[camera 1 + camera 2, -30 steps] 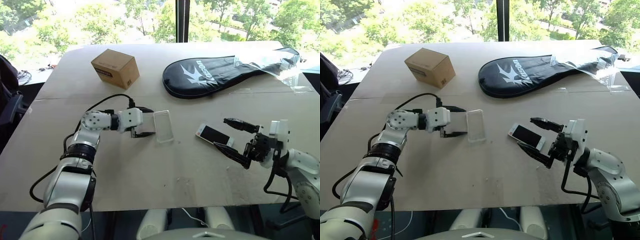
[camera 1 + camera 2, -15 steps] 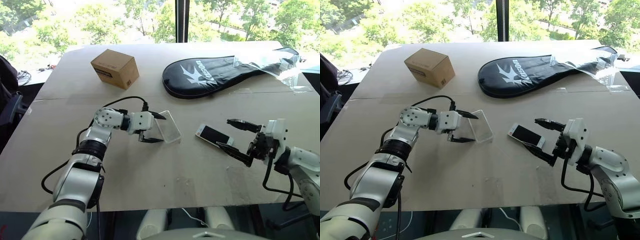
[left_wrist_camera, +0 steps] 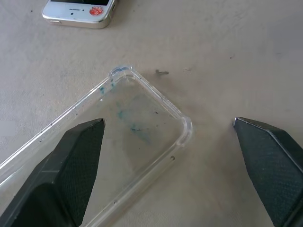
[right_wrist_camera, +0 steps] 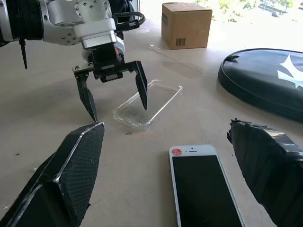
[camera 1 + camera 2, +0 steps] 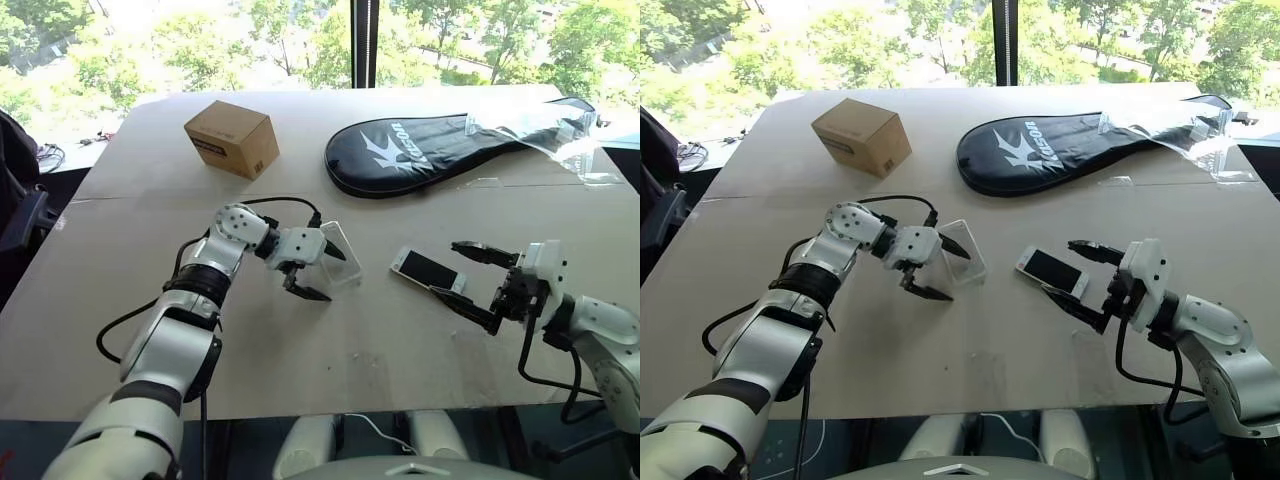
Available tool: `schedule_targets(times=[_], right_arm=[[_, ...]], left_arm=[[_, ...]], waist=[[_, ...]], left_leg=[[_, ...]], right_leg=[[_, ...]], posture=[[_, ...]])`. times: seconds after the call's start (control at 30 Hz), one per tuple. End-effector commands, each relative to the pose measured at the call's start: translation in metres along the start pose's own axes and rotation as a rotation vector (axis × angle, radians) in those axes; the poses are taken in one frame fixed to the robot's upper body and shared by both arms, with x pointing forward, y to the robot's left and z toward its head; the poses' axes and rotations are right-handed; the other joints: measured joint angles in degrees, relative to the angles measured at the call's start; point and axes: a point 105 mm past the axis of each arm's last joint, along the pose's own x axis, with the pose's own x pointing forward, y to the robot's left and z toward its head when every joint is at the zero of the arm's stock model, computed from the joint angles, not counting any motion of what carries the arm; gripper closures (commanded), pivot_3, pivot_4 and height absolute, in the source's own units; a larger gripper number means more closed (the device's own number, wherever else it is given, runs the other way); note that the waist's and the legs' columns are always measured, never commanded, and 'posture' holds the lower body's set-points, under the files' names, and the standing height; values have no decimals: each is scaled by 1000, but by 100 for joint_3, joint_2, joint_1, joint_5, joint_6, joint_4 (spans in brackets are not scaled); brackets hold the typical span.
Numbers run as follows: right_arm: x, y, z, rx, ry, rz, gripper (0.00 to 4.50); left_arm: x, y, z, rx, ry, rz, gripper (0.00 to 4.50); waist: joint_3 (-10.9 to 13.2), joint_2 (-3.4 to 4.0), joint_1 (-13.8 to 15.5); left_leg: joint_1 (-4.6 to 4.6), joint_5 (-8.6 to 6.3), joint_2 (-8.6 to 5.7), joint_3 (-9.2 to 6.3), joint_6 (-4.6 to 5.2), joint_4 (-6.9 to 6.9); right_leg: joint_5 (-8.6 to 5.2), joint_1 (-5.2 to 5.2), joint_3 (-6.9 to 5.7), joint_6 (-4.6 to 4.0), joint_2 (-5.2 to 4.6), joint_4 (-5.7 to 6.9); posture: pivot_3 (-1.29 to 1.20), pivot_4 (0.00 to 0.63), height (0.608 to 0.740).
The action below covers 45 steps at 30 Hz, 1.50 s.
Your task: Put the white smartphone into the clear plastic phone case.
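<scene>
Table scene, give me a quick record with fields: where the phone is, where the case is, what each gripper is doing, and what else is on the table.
white smartphone: flat on the table, screen up, not held
clear plastic phone case: on the table left of the phone, empty
left gripper: open, pointing down over the case's near end
right gripper: open, by the phone's near end, holding nothing
cardboard box: far left
black racket cover: far right, clear plastic bag on it

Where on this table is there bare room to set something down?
Bare: the near strip below both claws, and the left side beside the box. Crowded: the middle, where the open left claw straddles the case, with the phone and right claw close by.
</scene>
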Motion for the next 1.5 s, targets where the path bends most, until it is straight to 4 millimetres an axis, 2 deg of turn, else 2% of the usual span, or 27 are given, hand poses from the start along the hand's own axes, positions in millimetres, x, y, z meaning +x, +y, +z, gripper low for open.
schedule_targets(times=[0.03, 0.2, 0.3, 0.57, 0.73, 0.87, 1.0, 1.03, 1.17, 1.27, 1.37, 1.47, 1.5], right_arm=[[0, 5, 10, -34, -26, 4, 0], [0, 4, 11, -44, -30, 0, 0], [1, 4, 13, -48, -33, 3, 0], [1, 3, 12, -52, -28, 6, 0], [0, 2, 13, -55, -27, 11, 0], [-1, 2, 13, -55, -17, 15, 0], [-3, 3, 10, -54, -7, 7, 0], [-4, 3, 9, -55, -4, 6, 0], [-6, 4, 7, -51, 2, -1, 0], [-6, 5, 6, -49, 11, 0, 0], [-5, 5, 4, -52, 22, 0, 0], [-3, -2, -3, -86, 69, -46, 0], [-3, -9, -9, -92, 116, -96, 0]], left_arm=[[-6, -6, -28, -78, 173, -29, 88], [-20, -6, -44, -189, 324, -84, 88], [-14, -2, -40, -214, 286, -71, 851], [0, -6, -33, -224, 184, -85, 4483], [7, -10, -17, -193, 66, -103, 4483], [10, -26, 0, -160, 24, -135, 4483], [18, -35, 20, -132, 25, -57, 4483], [21, -37, 23, -144, 33, -35, 4483], [31, -22, 29, -324, 61, 230, 4483], [33, -23, 31, -408, 112, 343, 4483], [45, -33, 46, -494, 85, 364, 4483], [53, -40, 50, -529, 88, 372, 3724], [53, -41, 51, -540, 89, 376, 3232]], waist=[[0, -1, -4], [-1, -1, -71], [-3, 2, -152], [-5, 3, -124], [-5, 3, -105], [-5, 4, -112], [-5, 4, -87], [-5, 4, -72], [-6, 6, 68], [-5, 6, 156], [-5, 6, 157], [-6, 7, 148], [-6, 7, 152]], left_leg=[[7, -1, -1, 2, 1, 0], [88, -16, 2, 15, 28, -11], [105, -16, 4, 14, 28, -11], [104, -16, 3, 14, 28, -10], [92, -17, 3, 8, 29, -10], [62, -11, 4, -3, 17, -14], [34, -17, 2, -4, 23, -22], [24, -17, 2, -5, 23, -21], [8, -16, 0, -6, 23, -16], [6, -16, -4, -8, 23, -2], [9, -15, -5, -9, 23, -2], [12, -15, -5, -5, 22, -3], [11, -15, -5, -6, 21, -3]], right_leg=[[0, 4, 2, 0, 1, 6], [-4, 72, 17, 3, 15, 14], [-5, 89, 20, 3, 17, 16], [-8, 89, 23, 8, 11, 14], [-9, 85, 19, 10, 10, 2], [-10, 71, 24, 12, -4, -30], [-11, 40, 35, 13, -28, -40], [-11, 30, 34, 13, -29, -39], [-11, 18, 33, 14, -31, -36], [-7, 22, 29, 19, -30, -33], [-5, 25, 29, 22, -30, -30], [-5, 25, 35, 22, -29, -29], [-5, 25, 34, 22, -30, -30]], posture=[[0, 150, 740], [0, 150, 740], [0, 150, 740], [0, 150, 740], [0, 150, 740], [0, 150, 740], [0, 150, 740], [0, 150, 740], [0, 150, 740], [0, 150, 740], [0, 150, 740], [0, 150, 740], [0, 150, 740]])
